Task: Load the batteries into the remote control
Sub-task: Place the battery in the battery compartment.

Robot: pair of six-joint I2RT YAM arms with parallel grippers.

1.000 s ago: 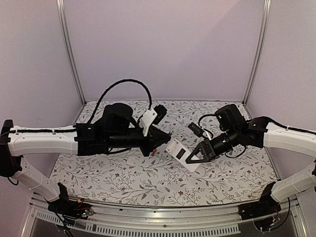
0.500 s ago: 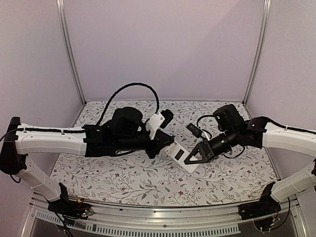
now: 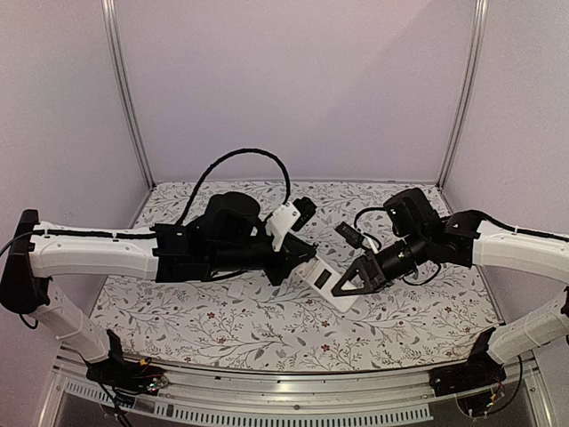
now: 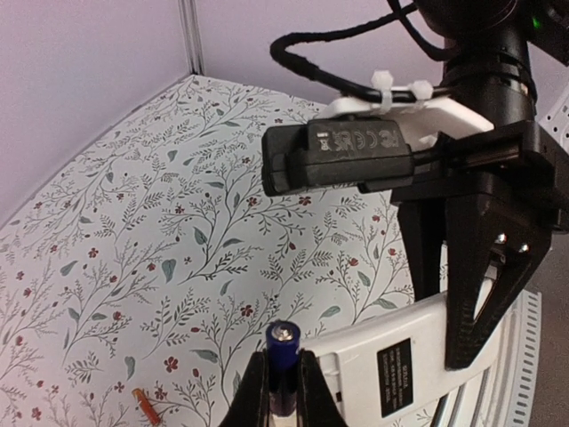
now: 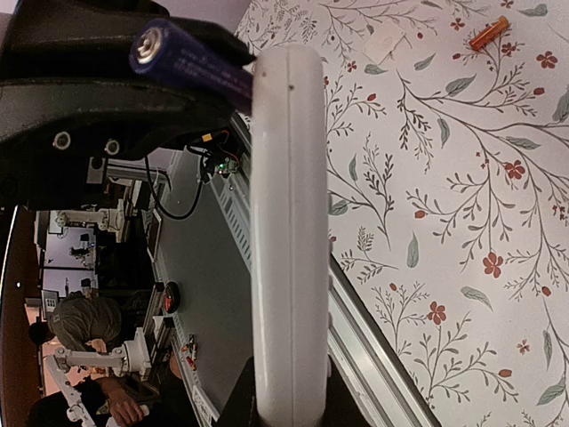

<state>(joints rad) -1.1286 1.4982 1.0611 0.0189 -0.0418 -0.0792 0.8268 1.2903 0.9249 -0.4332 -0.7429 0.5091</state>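
My right gripper (image 3: 349, 286) is shut on the remote control (image 3: 324, 277) and holds it above the table, white back with a black label up; the right wrist view shows the remote control (image 5: 289, 222) edge-on. My left gripper (image 4: 283, 391) is shut on a dark blue battery (image 4: 283, 350), whose metal tip pokes out past the fingers. That tip sits right at the near end of the remote control (image 4: 391, 365), beside its back. The same battery (image 5: 191, 62) meets the remote's top edge in the right wrist view. A reddish-orange battery (image 4: 145, 406) lies on the floral table.
A small flat white plastic piece (image 3: 236, 289) lies on the table under the left arm. The orange battery (image 5: 489, 33) rests near it (image 5: 384, 40). The right arm's camera (image 4: 342, 158) and cable hang above the remote. Side walls and metal posts enclose the table.
My left arm has moved right, bringing the blue battery up against the remote's end. The right gripper held the remote almost still. Both grips are unchanged.
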